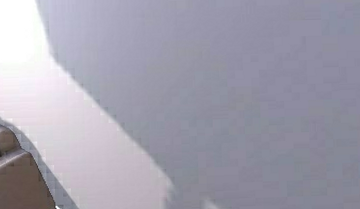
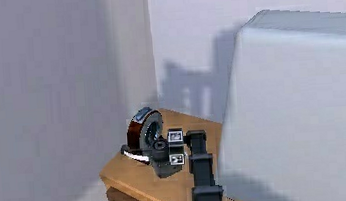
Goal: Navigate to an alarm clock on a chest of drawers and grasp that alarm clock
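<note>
Where the wooden top (image 2: 124, 180) sits near the room's corner, the round alarm clock (image 2: 143, 130) stands on it. The gripper (image 2: 156, 158) is at the clock; its grip cannot be told. 1 pale grey block (image 2: 301, 91) rises beside the top, with plain walls (image 2: 40, 87) behind.

The clock (image 2: 143, 130) is round, with a red-brown rim, a dark body and a pale grey face. It stands upright on its edge on the chest (image 2: 126, 178), near the top's far left corner, with its face turned toward the arm side view's right. The chest is light brown wood with a flat top. A strip of its front shows below the near left edge.
</note>
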